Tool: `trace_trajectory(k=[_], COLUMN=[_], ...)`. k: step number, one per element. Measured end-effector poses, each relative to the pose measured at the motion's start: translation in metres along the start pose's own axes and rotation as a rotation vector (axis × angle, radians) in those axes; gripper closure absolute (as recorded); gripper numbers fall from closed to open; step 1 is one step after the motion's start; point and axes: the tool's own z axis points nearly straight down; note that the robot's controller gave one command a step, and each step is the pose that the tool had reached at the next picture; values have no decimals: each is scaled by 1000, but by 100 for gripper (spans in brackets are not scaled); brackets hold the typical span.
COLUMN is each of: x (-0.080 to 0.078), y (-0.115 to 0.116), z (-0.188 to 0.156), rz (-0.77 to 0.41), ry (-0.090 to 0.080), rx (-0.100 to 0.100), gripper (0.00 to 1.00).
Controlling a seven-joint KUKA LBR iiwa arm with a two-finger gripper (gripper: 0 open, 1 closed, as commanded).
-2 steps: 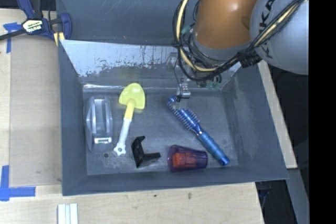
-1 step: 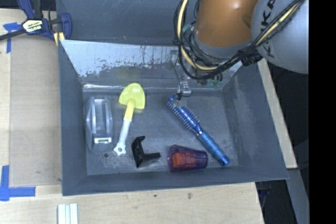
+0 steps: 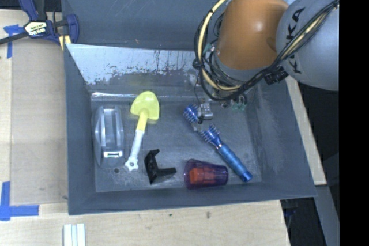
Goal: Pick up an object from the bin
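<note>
Orange wrist cover (image 3: 249, 26) masks my gripper (image 3: 201, 114); I cannot tell its state. Perhaps over the blue bristly piece (image 3: 189, 114): centre before closing.

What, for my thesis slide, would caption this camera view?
End effector low over the bristled end of a blue brush in the grey bin, beside a yellow shovel, black clip and purple cup.
</note>
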Motion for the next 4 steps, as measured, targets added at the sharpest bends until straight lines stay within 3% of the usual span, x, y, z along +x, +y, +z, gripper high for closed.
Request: trace_trajectory(k=[2,3,4], x=[25,29,29], y=[-65,-69,-69], z=[76,92,92], rz=[75,78,79], ry=[-3,-4,-4], rx=[0,0,0], gripper=[0,100,100])
